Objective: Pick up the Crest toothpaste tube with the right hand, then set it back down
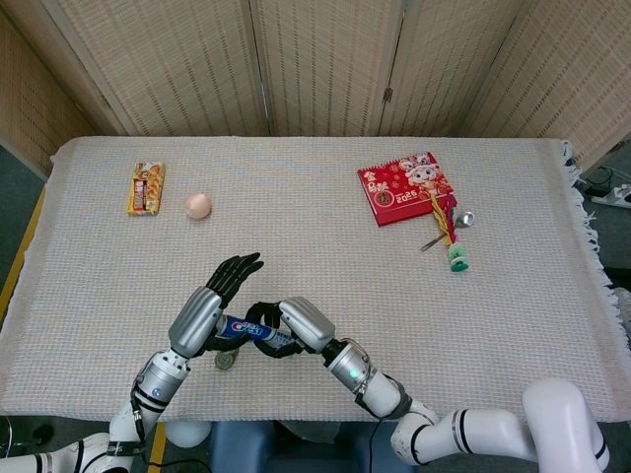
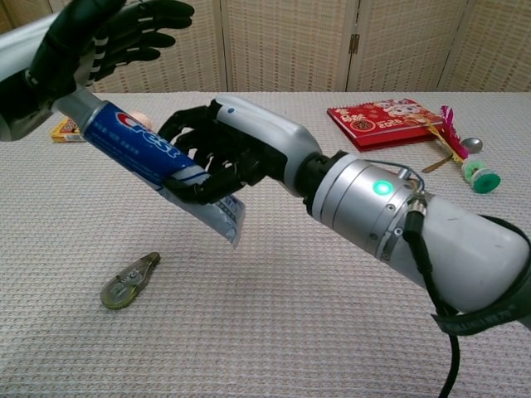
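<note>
Near the front edge of the table (image 1: 325, 246), the right hand (image 2: 236, 149) is closed around the lower part of the Crest toothpaste tube (image 2: 145, 157), with dark fingers (image 2: 195, 137) wrapped over it. The tube is lifted off the cloth and tilted: its flat crimped end points down toward the table, and its cap end points up to the left. In the head view the tube (image 1: 246, 329) shows as a short blue strip between the two hands.

The left hand (image 2: 99, 37) is just beside the cap end, with its fingers spread apart and holding nothing. It seems to touch the cap end of the tube, but from these angles I cannot tell for sure.

Below the tube, a small olive-coloured tape dispenser (image 2: 129, 282) lies on the cloth. Farther back on the left are a yellow snack bar (image 1: 145, 187) and, near it, a pale egg (image 1: 197, 205). On the right side lies a red booklet (image 1: 406, 187), and next to it are a metal spoon (image 1: 449, 229) and a small green object (image 1: 457, 259).
</note>
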`<state>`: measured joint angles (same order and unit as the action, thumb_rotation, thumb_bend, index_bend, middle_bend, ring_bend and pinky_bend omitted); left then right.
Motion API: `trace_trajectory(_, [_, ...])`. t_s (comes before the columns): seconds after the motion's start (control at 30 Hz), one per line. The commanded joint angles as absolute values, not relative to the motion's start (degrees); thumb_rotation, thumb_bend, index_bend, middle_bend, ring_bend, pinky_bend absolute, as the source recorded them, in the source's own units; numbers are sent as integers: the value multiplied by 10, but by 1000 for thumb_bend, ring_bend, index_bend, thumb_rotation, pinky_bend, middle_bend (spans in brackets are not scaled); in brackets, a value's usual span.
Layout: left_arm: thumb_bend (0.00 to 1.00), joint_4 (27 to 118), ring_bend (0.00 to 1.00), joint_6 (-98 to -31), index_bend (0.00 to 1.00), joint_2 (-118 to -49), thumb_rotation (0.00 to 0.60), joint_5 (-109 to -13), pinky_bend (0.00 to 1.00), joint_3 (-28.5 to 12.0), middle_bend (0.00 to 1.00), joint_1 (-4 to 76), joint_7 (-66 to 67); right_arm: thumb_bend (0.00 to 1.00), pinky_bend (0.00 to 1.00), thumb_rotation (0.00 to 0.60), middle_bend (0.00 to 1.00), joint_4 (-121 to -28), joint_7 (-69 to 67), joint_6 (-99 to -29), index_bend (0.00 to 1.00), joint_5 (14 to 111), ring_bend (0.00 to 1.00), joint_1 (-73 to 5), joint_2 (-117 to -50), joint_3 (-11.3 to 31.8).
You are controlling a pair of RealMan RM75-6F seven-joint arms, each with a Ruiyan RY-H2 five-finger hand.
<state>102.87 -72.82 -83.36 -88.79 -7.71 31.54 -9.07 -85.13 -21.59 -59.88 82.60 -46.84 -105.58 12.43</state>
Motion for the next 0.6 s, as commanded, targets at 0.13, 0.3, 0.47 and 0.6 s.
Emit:
trace_trajectory(0.13, [116, 1026, 0, -727, 26, -832, 0, -884, 0, -79, 52, 316, -93, 712, 537, 600, 724, -845, -211, -599, 906, 832, 781, -467, -1053, 120])
trace_trajectory(0.3, [116, 1014, 0, -734, 26, -816, 0, -881, 0, -82, 51, 309, -102, 713, 537, 600, 724, -848, -171, -576, 906, 825, 787, -466, -1014, 112])
trace_trajectory(0.47, [116, 982, 0, -736, 33, -810, 0, -877, 0, -75, 51, 303, -91, 713, 534, 600, 701, -845, -79, -525, 900, 799, 767, -475, -965, 97])
trace_trajectory(0.6, [116, 959, 0, -740, 41, -808, 0, -872, 0, -72, 51, 296, -76, 713, 513, 600, 652, -849, -5, -489, 833, 770, 717, -482, -931, 88])
